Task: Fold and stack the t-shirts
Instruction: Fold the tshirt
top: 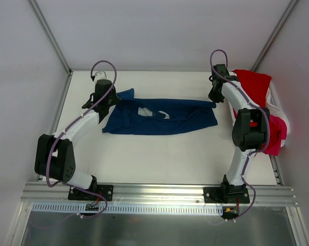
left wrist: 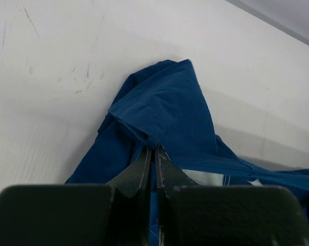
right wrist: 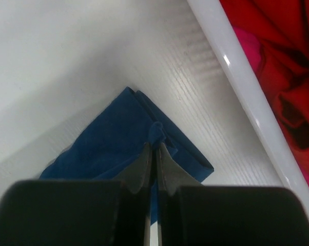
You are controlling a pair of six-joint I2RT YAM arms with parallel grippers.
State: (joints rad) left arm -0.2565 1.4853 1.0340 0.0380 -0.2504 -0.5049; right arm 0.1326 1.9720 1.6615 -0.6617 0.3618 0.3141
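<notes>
The navy blue t-shirt (top: 159, 117) lies stretched left to right across the far half of the table, a bit of its pale chest print (top: 144, 111) showing. My left gripper (top: 113, 100) is shut on the shirt's left end; in the left wrist view its fingertips (left wrist: 153, 151) pinch a fold of navy cloth (left wrist: 165, 107). My right gripper (top: 214, 100) is shut on the shirt's right corner, seen bunched between the tips in the right wrist view (right wrist: 154, 143). The red t-shirt (top: 253, 84) and the bright pink t-shirt (top: 276, 130) hang in the basket at the right.
The white plastic basket (top: 275, 105) stands at the table's right edge, close beside the right arm; its rim (right wrist: 242, 87) runs diagonally just right of the right gripper. Walls close in at the back and both sides. Metal rail along the near edge (top: 154, 192).
</notes>
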